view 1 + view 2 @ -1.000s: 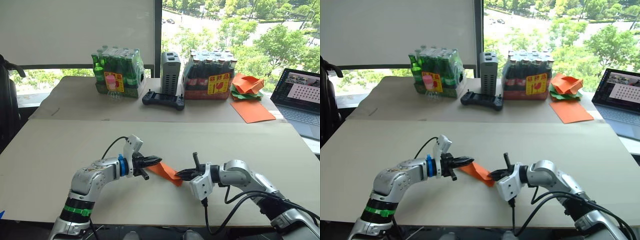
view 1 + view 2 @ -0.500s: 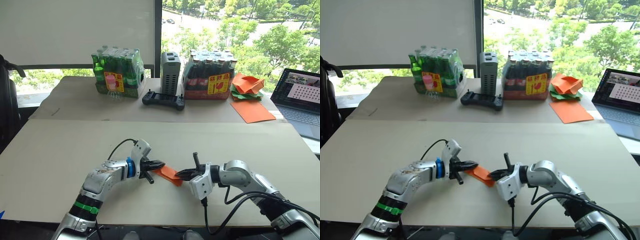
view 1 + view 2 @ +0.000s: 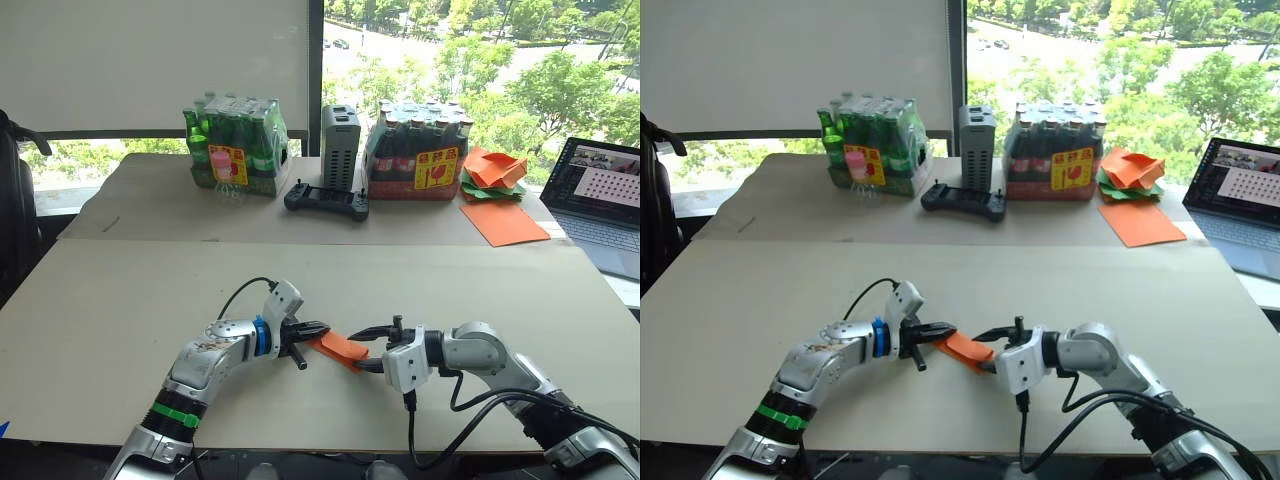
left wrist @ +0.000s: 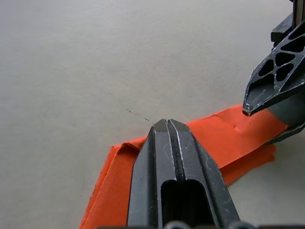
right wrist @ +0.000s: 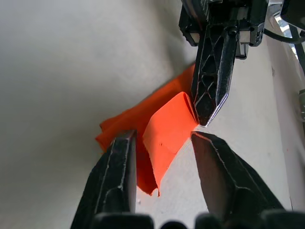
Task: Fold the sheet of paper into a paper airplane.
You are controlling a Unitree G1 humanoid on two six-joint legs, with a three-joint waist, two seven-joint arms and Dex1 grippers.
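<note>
The sheet of paper (image 3: 342,347) is a small, folded, bright-orange strip lying low over the near table (image 3: 120,300), between my two grippers. My left gripper (image 3: 322,331) is shut on its left end, and in the left wrist view the closed fingers (image 4: 167,143) lie over the paper (image 4: 224,138). My right gripper (image 3: 358,348) is open at the paper's right end. In the right wrist view its two fingers (image 5: 119,162) stand apart on either side of the curled top flap (image 5: 164,129), without pinching it. The left gripper's tip (image 5: 205,119) meets that flap.
On the far table stand a pack of green bottles (image 3: 235,150), a grey device (image 3: 340,147), a black controller (image 3: 327,200) and a pack of dark bottles (image 3: 417,150). A heap of crumpled papers (image 3: 495,172), a flat orange sheet (image 3: 505,222) and a laptop (image 3: 605,205) sit at the right.
My right gripper has opened and let go of the paper's right end. Before that, the left arm moved down to the table at the paper's left end.
</note>
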